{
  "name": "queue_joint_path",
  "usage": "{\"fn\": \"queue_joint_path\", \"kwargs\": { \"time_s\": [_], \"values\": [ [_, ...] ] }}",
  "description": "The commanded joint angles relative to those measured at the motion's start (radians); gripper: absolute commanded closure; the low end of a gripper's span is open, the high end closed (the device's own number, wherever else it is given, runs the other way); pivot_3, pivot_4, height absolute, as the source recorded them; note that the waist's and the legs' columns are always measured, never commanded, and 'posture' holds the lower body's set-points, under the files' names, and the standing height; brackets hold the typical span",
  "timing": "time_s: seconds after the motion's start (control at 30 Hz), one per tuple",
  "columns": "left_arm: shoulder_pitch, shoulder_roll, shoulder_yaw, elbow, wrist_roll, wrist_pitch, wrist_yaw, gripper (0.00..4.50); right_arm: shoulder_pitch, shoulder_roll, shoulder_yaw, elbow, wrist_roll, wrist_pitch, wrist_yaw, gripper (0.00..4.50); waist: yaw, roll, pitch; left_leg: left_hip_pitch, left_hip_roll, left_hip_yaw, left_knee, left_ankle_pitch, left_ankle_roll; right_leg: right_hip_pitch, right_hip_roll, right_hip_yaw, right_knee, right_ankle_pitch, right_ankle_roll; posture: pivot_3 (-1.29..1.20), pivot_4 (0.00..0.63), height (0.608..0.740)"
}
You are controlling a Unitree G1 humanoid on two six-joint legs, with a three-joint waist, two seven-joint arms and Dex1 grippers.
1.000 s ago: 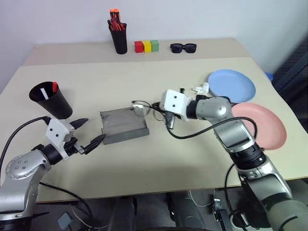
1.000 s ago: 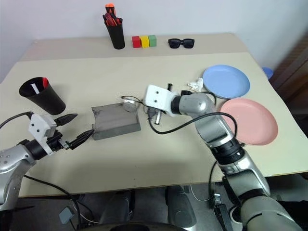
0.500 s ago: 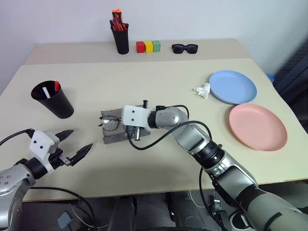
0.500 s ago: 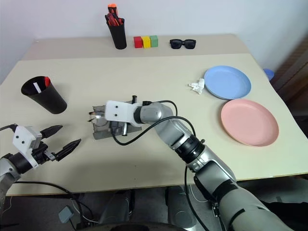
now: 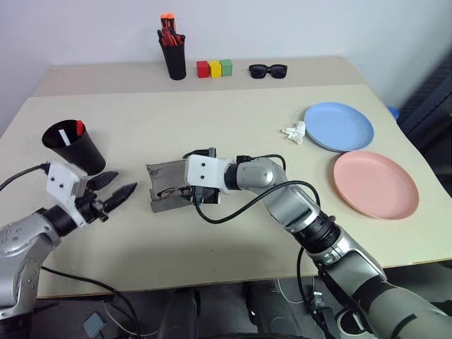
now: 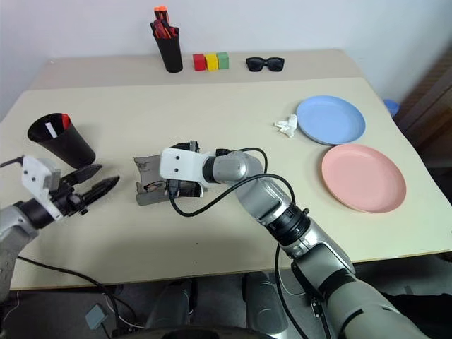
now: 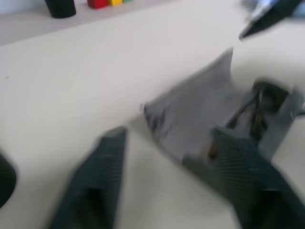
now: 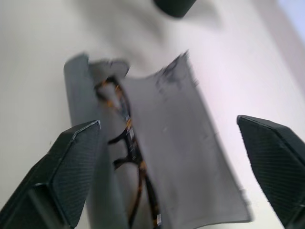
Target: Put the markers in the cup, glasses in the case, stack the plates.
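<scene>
From the head cameras, the open grey case lies mid-table, its long axis running left to right, with the right gripper above it. The left gripper, fingers slightly apart and empty, hovers just left of it. In the right wrist view, the glasses lie lengthwise inside the case, between widely spread fingers.

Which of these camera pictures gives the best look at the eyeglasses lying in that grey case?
The right wrist view: the glasses lie in the open case, frame plainly seen. The head views show them as thin dark lines beside the right gripper. The left wrist view shows blurred dark lines.
</scene>
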Motion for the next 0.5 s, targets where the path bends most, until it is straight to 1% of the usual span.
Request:
{"fn": "queue_joint_path", "kwargs": {
  "time_s": [0.03, 0.07, 0.13, 0.2, 0.3, 0.4, 0.5],
  "values": [
    [-0.136, 0.016, -0.089, 0.036, 0.048, 0.087, 0.085, 3.83, 0.03, -0.044, -0.066, -0.111, 0.047, -0.012, 0.023, 0.08, -0.001, 0.0, 0.0, 0.0, 0.0, 0.0, 0.0, 0.0, 0.0, 0.0, 0.0, 0.0, 0.0, 0.0, 0.0, 0.0, 0.15, 0.74],
    [-0.189, 0.016, -0.123, 0.061, 0.065, 0.119, 0.109, 3.83, 0.044, -0.063, -0.077, -0.129, 0.054, -0.02, 0.029, 0.08, 0.005, 0.0, 0.0, 0.0, 0.0, 0.0, 0.0, 0.0, 0.0, 0.0, 0.0, 0.0, 0.0, 0.0, 0.0, 0.0, 0.15, 0.74],
    [-0.339, 0.005, -0.223, 0.146, 0.101, 0.214, 0.139, 3.83, 0.092, -0.135, -0.124, -0.18, 0.082, -0.054, 0.059, 0.08, 0.014, 0.0, 0.0, 0.0, 0.0, 0.0, 0.0, 0.0, 0.0, 0.001, 0.0, 0.0, 0.0, 0.0, 0.0, 0.0, 0.15, 0.74],
    [-0.437, -0.017, -0.273, 0.217, 0.118, 0.265, 0.153, 3.83, 0.13, -0.189, -0.158, -0.222, 0.114, -0.076, 0.083, 0.08, 0.015, 0.0, 0.0, 0.0, -0.001, 0.0, 0.0, 0.0, 0.0, 0.001, 0.0, 0.0, -0.001, 0.0, 0.0, 0.0, 0.15, 0.74],
    [-0.563, -0.051, -0.315, 0.35, 0.152, 0.319, 0.181, 3.83, 0.201, -0.262, -0.221, -0.292, 0.176, -0.073, 0.117, 0.08, 0.011, 0.0, 0.0, 0.0, -0.001, 0.0, 0.0, 0.0, 0.0, 0.001, 0.0, 0.0, -0.002, 0.0, 0.001, 0.0, 0.15, 0.74],
    [-0.653, -0.064, -0.359, 0.473, 0.178, 0.361, 0.165, 3.83, 0.282, -0.319, -0.296, -0.355, 0.239, -0.025, 0.127, 0.08, 0.01, 0.0, 0.0, 0.0, -0.001, -0.001, -0.001, 0.0, 0.0, 0.0, 0.001, 0.0, -0.001, 0.0, 0.001, 0.0, 0.15, 0.74],
    [-0.703, -0.048, -0.435, 0.585, 0.227, 0.378, 0.113, 3.83, 0.339, -0.349, -0.36, -0.4, 0.282, 0.025, 0.108, 0.08, 0.008, 0.0, 0.0, 0.0, -0.001, 0.0, -0.001, 0.0, 0.0, 0.0, 0.0, 0.0, 0.0, 0.0, 0.001, 0.0, 0.15, 0.74]
  ]
}}
